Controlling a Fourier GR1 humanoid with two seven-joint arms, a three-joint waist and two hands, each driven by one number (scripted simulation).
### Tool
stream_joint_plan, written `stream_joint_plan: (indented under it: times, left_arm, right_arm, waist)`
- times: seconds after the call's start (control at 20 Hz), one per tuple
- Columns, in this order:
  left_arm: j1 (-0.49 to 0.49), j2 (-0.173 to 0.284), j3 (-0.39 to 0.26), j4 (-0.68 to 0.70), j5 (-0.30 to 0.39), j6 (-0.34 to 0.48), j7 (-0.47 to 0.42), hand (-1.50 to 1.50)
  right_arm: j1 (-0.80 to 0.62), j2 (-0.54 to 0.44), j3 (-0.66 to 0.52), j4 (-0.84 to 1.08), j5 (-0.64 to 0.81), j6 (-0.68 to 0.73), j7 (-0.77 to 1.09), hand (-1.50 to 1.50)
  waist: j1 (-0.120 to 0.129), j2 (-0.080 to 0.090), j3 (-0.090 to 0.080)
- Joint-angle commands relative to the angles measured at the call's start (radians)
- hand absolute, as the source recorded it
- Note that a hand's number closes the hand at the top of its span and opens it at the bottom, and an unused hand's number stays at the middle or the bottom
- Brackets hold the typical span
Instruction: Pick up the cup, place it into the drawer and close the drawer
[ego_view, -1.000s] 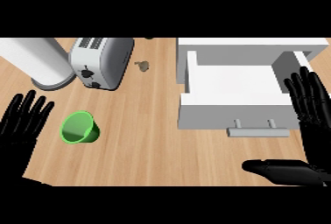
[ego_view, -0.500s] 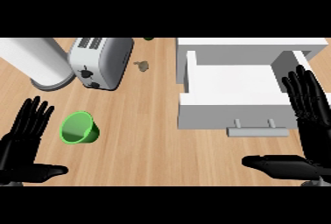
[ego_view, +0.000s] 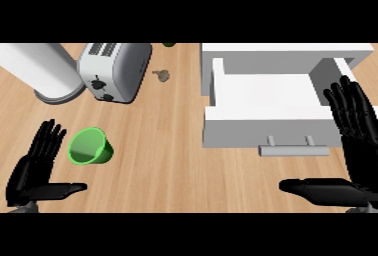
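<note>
The left hand sits at the lower left of the head view with its fingers straight and its thumb stuck out to the side. It holds nothing. Just beside its fingertips, a little up and to the right, the green cup stands upright on the wooden surface, its open mouth turned up. Hand and cup look apart, with a thin strip of wood between them.

The step in hand looks like the reach for the cup. To do it well, the left hand should close the small gap sideways, get the thumb on one wall and the fingers on the other, and only then curl. A push on the rounded wall could slide the cup away toward the toaster or the white cylinder behind it, so the approach is best made square to the cup, not glancing.

The right hand is open and empty at the right edge, beside the white drawer, which stands pulled out with its handle facing the robot. The cup must travel well across the surface to reach it.
</note>
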Motion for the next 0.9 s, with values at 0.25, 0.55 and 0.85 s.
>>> stream_joint_plan:
  times: [0.25, 0.55, 0.85]
  left_arm:
    - [-0.196, 0.068, 0.033, 0.499, -0.087, -0.011, -0.271, -1.50]
    - [-0.270, 0.119, 0.048, 0.802, -0.127, -0.056, -0.515, -1.50]
    - [-0.303, 0.124, 0.046, 0.903, -0.149, -0.035, -0.624, -1.50]
  right_arm:
    - [-0.077, 0.006, -0.007, -0.026, 0.003, -0.014, 0.095, -1.50]
    - [-0.048, -0.010, -0.041, 0.029, -0.024, 0.034, 0.032, -1.50]
    - [-0.005, -0.008, -0.031, -0.031, -0.027, 0.047, 0.039, -1.50]
  waist:
    - [-0.003, 0.001, -0.001]
    - [-0.006, 0.003, -0.001]
    - [-0.016, 0.005, -0.003]
